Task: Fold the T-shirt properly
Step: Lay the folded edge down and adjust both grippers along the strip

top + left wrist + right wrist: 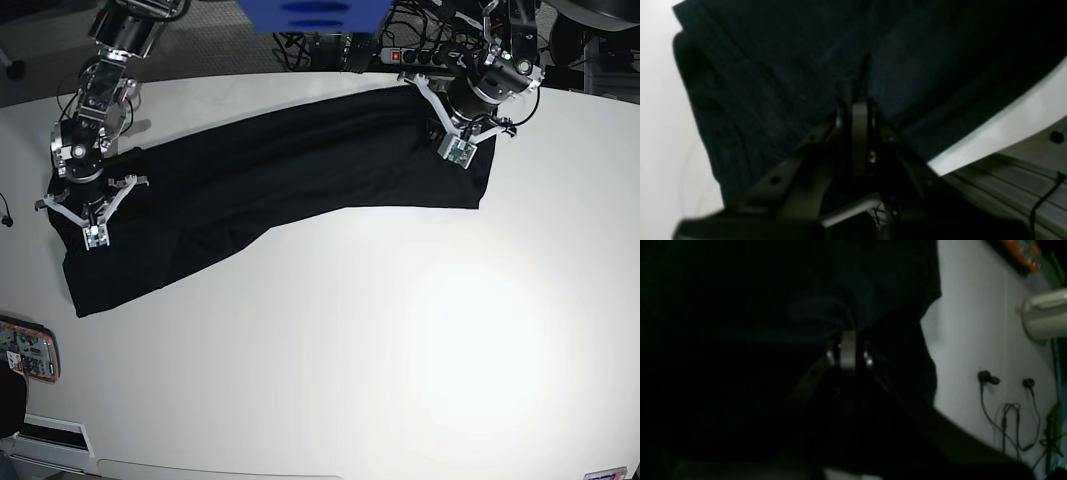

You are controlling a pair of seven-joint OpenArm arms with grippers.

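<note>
The black T-shirt [280,170] lies as a long band across the back of the white table [400,350], from lower left to upper right. My left gripper [457,152] is at its right end, shut on a pinch of the cloth; in the left wrist view the closed jaws [860,106] bite into the dark fabric [773,66]. My right gripper [96,236] is at the left end, also shut on the cloth; the right wrist view shows its closed tips [848,340] under dark folds of the T-shirt [857,290].
A power strip [405,55] and cables lie behind the table's back edge. A blue object [315,15] stands at the top centre. A small patterned device [25,350] lies at the table's left edge. Black cables [1007,400] and a white cylinder [1045,313] show in the right wrist view.
</note>
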